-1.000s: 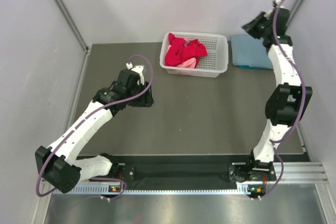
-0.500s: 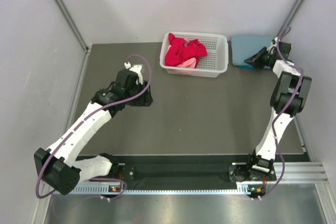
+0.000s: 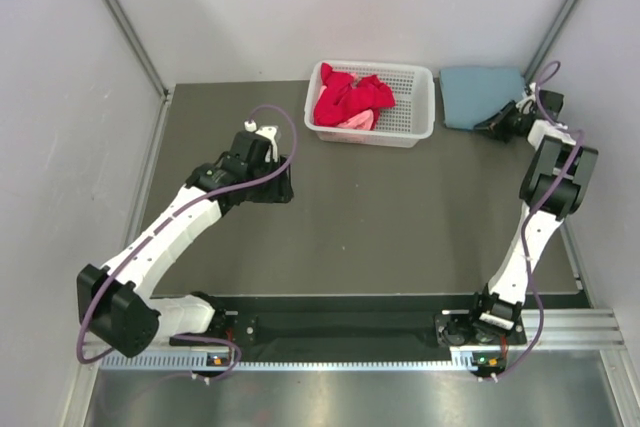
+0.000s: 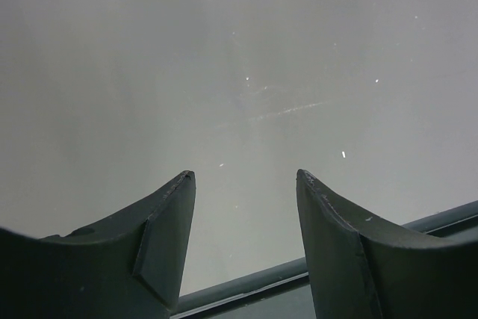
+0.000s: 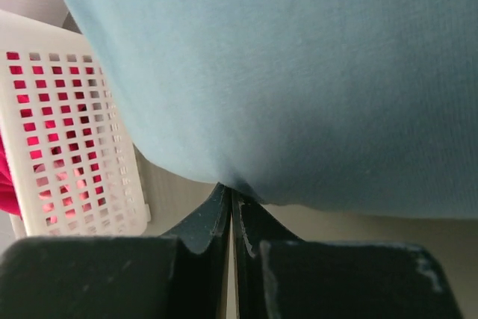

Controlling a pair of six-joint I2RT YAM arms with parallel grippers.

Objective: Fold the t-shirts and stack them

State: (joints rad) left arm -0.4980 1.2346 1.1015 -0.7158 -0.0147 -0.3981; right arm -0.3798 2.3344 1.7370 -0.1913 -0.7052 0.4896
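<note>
Grey-blue t-shirt [image 5: 299, 72] at back right, hem tight between the closed right jaws' tips; left jaws apart above table [image 4: 224, 72].

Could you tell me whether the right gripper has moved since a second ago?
Yes. The right gripper dropped from level with the far rim of the basket to the near edge of the grey-blue t-shirt.

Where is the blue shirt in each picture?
Top external: the grey-blue t-shirt lies flat at the far right, just right of the white basket.
Left wrist: not in it.
Right wrist: it fills the top.
Shared landmark: the white basket, left of the shirt in both views.
</note>
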